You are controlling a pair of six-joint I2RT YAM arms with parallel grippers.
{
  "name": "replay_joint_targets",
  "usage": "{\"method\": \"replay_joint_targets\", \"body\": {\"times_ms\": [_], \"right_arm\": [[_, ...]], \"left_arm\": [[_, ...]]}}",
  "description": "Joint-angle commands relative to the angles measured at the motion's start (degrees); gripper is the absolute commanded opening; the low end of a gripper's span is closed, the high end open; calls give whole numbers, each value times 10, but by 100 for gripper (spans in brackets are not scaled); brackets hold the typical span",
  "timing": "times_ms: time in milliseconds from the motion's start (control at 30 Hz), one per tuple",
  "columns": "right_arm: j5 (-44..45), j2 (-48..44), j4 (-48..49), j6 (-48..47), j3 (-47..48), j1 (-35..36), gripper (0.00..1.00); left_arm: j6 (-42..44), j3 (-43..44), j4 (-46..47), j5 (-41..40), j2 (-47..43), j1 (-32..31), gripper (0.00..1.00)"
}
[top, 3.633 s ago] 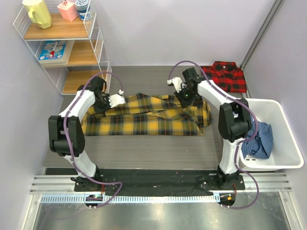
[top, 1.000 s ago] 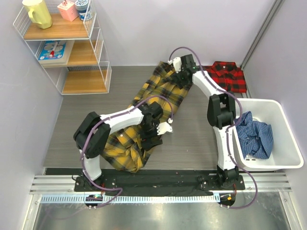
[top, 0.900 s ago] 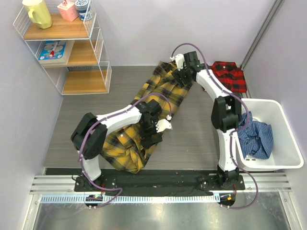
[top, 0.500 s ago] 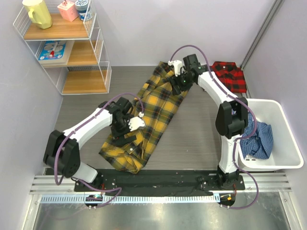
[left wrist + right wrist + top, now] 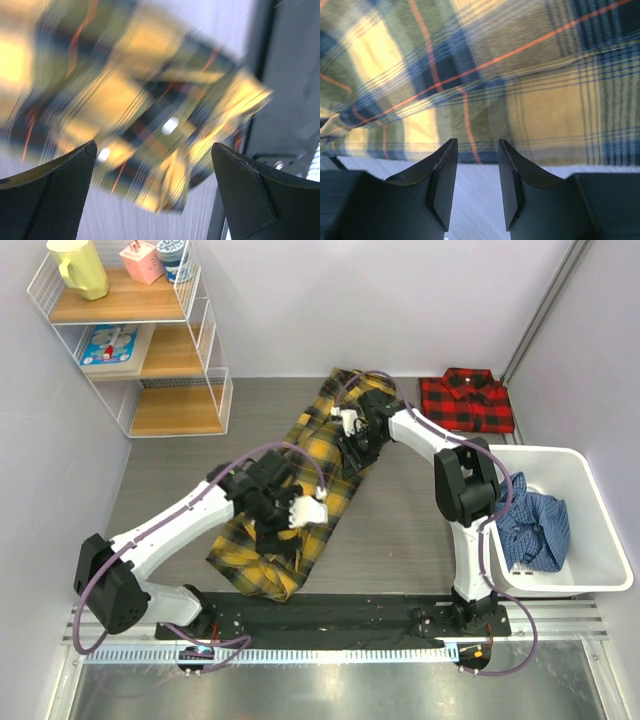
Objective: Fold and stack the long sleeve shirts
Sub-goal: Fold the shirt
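My left gripper (image 5: 310,512) hangs wide open over the near part of the yellow plaid shirt (image 5: 318,438). The shirt lies stretched slantwise on the bench (image 5: 190,460), from far centre to near left. My right gripper (image 5: 476,143) sits low at the shirt's right edge, near its middle, its jaws narrowed but apart, with nothing between them. The red shirt (image 5: 466,400) lies folded in the far right corner.

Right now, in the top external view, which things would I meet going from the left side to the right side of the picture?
wire shelf → yellow plaid shirt → red-and-black shirt → white bin. Both tools are above the yellow shirt, so I leave them out of the order.
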Motion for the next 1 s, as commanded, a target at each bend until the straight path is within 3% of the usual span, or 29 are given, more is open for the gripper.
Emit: {"method": "replay_joint_targets", "body": {"times_ms": [0, 233, 367, 467, 733, 967], "right_arm": [[10, 21, 29, 10, 5, -7, 43], [48, 42, 43, 13, 0, -8, 42], [75, 59, 49, 6, 13, -7, 42], [81, 78, 47, 3, 36, -7, 42], [147, 130, 43, -49, 125, -15, 43], [190, 174, 28, -93, 223, -32, 47]], "left_arm": [[-70, -51, 65, -8, 2, -89, 96], [-55, -191, 133, -133, 57, -118, 95], [-64, -206, 132, -114, 78, -147, 92], [-78, -174, 125, -81, 110, -187, 89], [-179, 8, 168, 10, 285, -254, 84], [-221, 90, 171, 23, 261, -255, 93]]}}
